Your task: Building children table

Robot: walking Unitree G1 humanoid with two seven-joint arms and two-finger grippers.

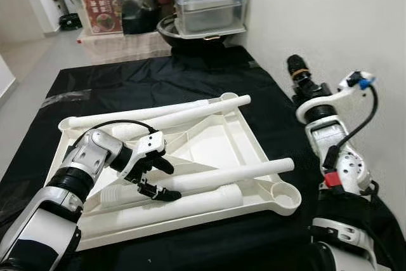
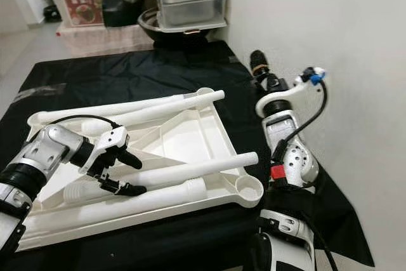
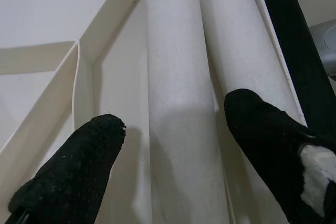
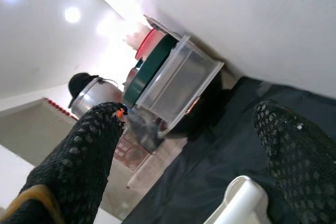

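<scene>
Left wrist view: left claw (image 3: 173, 156) spread wide astride a table leg (image 3: 178, 103), unclamped.

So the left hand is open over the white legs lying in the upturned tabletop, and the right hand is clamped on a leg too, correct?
Not quite. The left hand is open over the white legs in the upturned tabletop, but the right hand holds nothing: the right wrist view shows its fingers spread, with nothing gripped between them.

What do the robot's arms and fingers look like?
The left arm is shiny silver with black joints and a thin black cable looping over it. The right arm is white and silver, with a black cable, a blue tip and a red tag. Each gripper has two long black, rough-looking fingers.
</scene>
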